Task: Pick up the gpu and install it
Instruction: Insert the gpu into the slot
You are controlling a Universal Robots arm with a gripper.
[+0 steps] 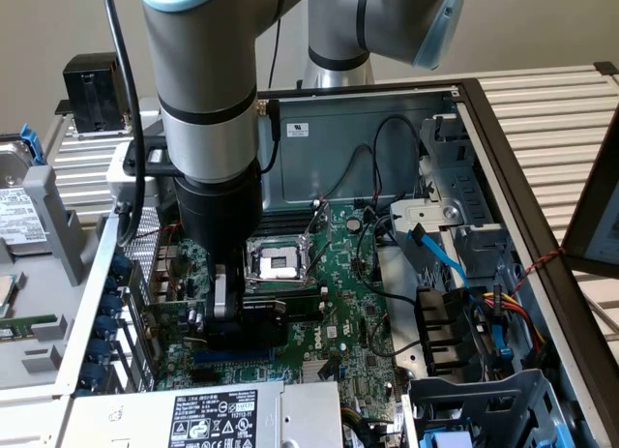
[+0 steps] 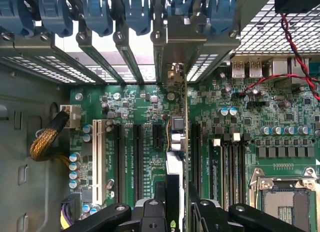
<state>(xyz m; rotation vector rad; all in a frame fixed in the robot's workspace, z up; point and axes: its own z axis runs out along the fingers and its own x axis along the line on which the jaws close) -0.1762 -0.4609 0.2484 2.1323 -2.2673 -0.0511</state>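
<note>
Spanning the exterior view, the case (image 1: 319,167) holds the motherboard (image 1: 358,322); left of centre, low in that view, the gripper (image 1: 224,311) is closed on the gpu (image 2: 175,137), held edge-down over the slots (image 2: 136,157). Light, stiff, fragile, I judge: best gripped by shroud edges, never components.

The gripper (image 2: 176,214) grips the gpu (image 2: 176,142), which stands edge-on over the green motherboard (image 2: 210,104) between black expansion slots. The card's metal bracket (image 2: 184,39) meets the case's rear openings, among blue clips (image 2: 95,11). A white slot (image 2: 97,159) lies near.
</note>
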